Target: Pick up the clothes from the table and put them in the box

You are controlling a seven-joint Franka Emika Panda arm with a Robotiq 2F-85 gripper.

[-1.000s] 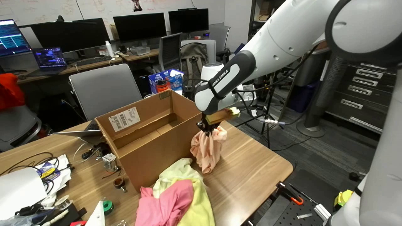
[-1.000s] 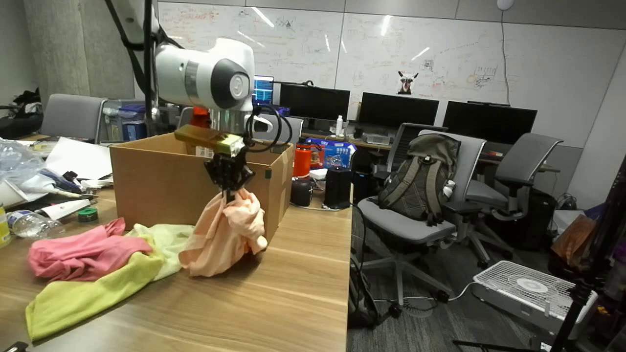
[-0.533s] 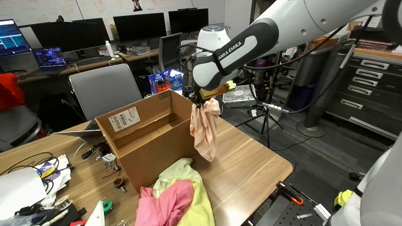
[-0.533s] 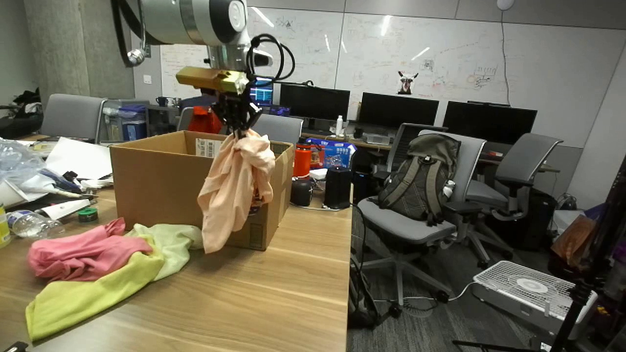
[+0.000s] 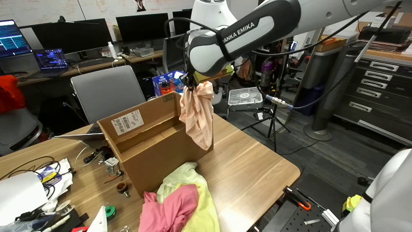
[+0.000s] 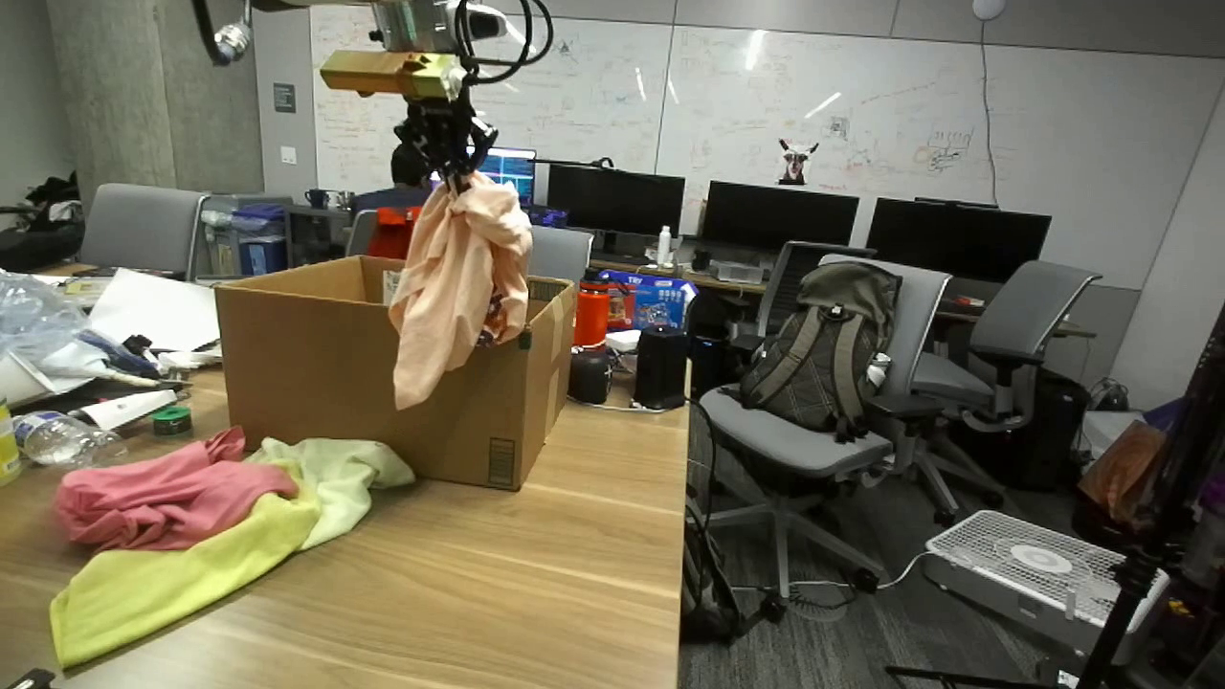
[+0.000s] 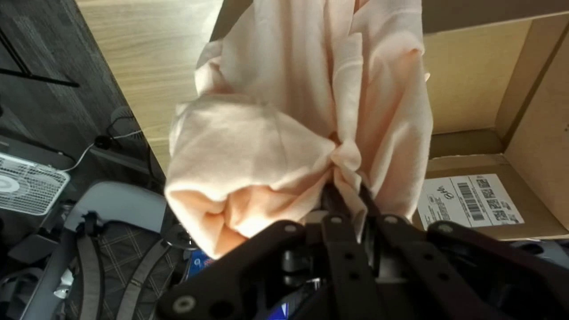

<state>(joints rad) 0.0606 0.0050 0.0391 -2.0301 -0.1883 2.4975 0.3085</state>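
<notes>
End effector [image 7: 349, 195]: fingers almost together, a fold of the peach garment [image 6: 464, 277] pinched between them.
Table [image 6: 574, 593]: wood-grained, running out of the picture in both exterior views.
Arm [image 5: 312, 19]: over the table, cut off by the top edge in both exterior views.
Gray chair [image 5: 107, 93]: beyond the table, its lower part hidden.
Cardboard box [image 5: 161, 161]: open, on the table; its long wall stands beside the hanging garment and hides part of the inside.
Peach garment: in the air at one end of the box, overlapping that wall in both exterior views; whether it touches the cardboard, I cannot tell.
Pink garment [image 5: 170, 206]: heaped on the yellow cloth [image 5: 204, 206], cut off at the bottom of an exterior view.
Pale-green cloth [image 5: 180, 175]: just beside the box, partly under the yellow one; whether those two are one piece is hard to make out.
Red bottle [image 5: 166, 90]: beyond the box, its base hidden in an exterior view.
Green roll [image 5: 110, 212]: on the table near the pink garment.
</notes>
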